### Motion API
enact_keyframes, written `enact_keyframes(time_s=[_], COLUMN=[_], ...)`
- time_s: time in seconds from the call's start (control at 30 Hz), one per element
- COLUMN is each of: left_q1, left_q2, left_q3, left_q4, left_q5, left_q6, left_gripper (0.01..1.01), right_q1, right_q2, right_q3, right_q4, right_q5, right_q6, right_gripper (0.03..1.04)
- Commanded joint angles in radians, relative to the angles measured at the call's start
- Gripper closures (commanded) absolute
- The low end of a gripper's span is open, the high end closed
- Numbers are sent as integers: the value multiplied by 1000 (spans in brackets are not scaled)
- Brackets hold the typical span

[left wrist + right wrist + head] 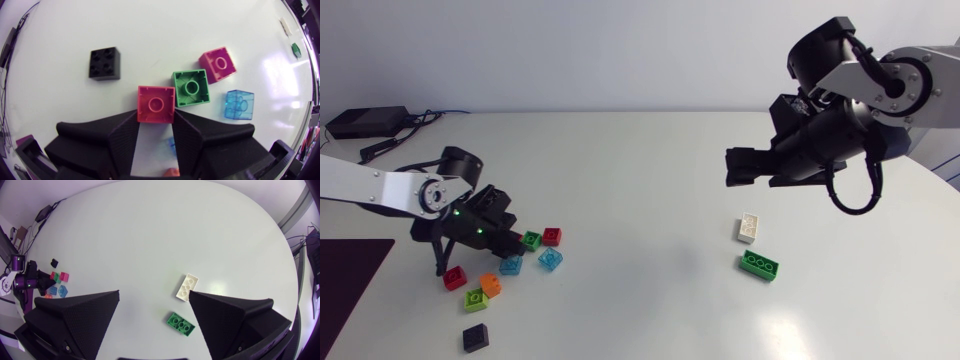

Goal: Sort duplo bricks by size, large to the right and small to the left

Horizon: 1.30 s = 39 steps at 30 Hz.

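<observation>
My left gripper [513, 240] [156, 122] is low over the cluster of small bricks at the table's left. It is shut on a small red brick [156, 104], one finger against each side. Just ahead of it lie a small green brick [191, 87] [531, 239], a magenta-red one [217, 65] [552, 236] and a clear blue one [239, 105] [550, 258]. My right gripper [735, 165] [154, 294] hangs open high over the right half. Below it lie a long white brick [749, 228] [187, 286] and a long green brick [759, 265] [181, 325].
Further small bricks surround the left gripper: blue [511, 265], orange [491, 285], red [454, 278], green [475, 299], and black [475, 337] nearest the front edge. A black brick [105, 64] lies ahead of the left fingers, off to one side.
</observation>
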Motion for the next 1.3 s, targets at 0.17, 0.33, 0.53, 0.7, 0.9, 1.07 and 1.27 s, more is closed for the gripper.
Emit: enact_keyframes(time_s=[0.17, 0.33, 0.53, 0.7, 0.9, 1.07, 1.27], left_q1=[-13, 104, 181, 236, 325, 323, 305], left_q2=[5, -135, -314, -363, -356, -321, -244], left_q3=[26, 15, -57, -164, -215, -232, -221], left_q4=[-53, -112, -202, -207, -202, -148, -121], left_q5=[-7, -7, -9, -49, -49, -49, -46], left_q6=[-54, -22, 5, 25, 64, 66, 49], left_gripper=[51, 41, 49, 62, 87, 90, 298], right_q1=[-14, -14, 11, 20, 15, 11, -2], right_q2=[-39, -43, -45, -53, -77, -91, -106], right_q3=[-31, -39, -45, -60, -82, -96, -102], right_q4=[-9, -9, -3, 3, 4, 6, 6], right_q5=[12, 11, 9, 8, 8, 8, 6], right_q6=[1, 3, 18, 24, 18, 16, 10], right_gripper=[62, 62, 62, 62, 62, 62, 62])
